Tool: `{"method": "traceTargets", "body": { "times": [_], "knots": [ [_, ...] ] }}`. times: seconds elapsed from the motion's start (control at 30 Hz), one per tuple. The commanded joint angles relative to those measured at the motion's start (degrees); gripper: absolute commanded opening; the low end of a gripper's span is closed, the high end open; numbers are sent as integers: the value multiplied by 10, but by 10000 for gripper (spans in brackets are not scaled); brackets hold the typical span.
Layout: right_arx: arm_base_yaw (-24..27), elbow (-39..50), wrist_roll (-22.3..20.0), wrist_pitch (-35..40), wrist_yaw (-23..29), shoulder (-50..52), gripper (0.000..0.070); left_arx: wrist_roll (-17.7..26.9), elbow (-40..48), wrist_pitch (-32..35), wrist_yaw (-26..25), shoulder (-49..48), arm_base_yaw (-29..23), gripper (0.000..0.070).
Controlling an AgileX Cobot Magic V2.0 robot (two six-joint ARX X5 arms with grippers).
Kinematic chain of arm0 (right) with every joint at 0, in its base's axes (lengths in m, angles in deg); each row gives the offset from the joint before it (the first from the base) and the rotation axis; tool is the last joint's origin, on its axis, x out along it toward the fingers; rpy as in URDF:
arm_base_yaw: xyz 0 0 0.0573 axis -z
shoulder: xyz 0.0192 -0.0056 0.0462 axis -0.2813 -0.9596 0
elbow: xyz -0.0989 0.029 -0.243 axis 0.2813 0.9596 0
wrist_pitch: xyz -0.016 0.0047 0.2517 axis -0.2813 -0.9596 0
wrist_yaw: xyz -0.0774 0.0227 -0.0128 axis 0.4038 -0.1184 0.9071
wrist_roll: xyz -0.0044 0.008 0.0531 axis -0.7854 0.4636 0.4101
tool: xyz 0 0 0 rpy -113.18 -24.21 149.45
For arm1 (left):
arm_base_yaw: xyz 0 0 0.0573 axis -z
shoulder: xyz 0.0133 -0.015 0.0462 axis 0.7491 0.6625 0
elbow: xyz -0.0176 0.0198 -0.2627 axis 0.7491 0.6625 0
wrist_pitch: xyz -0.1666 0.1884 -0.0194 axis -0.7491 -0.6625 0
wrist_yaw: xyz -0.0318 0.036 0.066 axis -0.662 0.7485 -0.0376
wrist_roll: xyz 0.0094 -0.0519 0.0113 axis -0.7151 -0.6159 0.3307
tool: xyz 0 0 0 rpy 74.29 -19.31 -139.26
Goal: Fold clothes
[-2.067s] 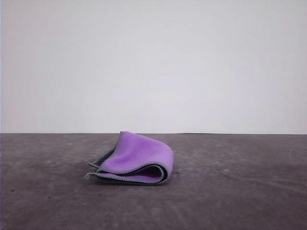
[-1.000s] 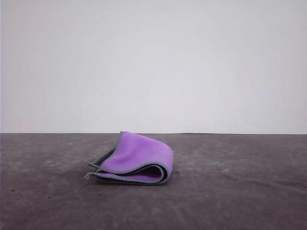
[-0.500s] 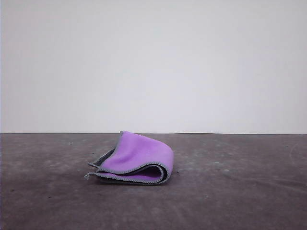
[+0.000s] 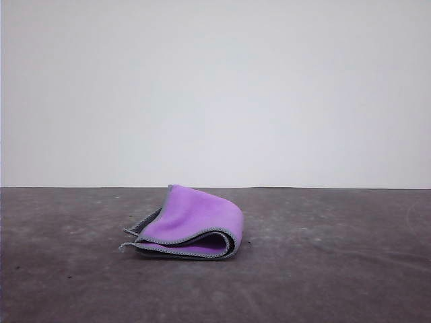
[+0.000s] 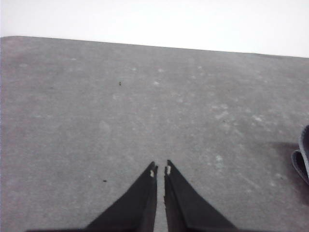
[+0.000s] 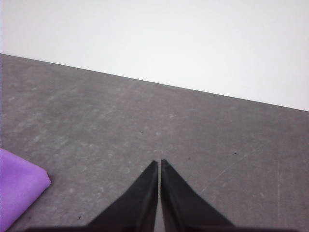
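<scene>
Now: cloth lies folded on grey bench, approx. centre, purple face out, grey edging visible. Left gripper closed, nothing held, above bare bench. Right gripper closed, empty, cloth off to its side.

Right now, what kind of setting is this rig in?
Probably a bare lab test bench: plain grey matte tabletop, blank white wall, and one folded purple soft cloth with grey stitched edging.

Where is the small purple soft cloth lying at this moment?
In the front view the small purple soft cloth lies folded on the grey table, slightly left of centre, and neither tool touches it.
</scene>
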Motion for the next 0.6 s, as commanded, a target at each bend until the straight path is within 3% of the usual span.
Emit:
{"method": "traceTargets", "body": {
  "times": [0.0,0.57],
  "knots": [
    [-2,-2,8,8,0,-1,1,-7,11,-5,4,-1,0,15],
    [-2,-2,8,9,0,-1,1,-11,11,-4,4,-1,0,15]
  ]
}}
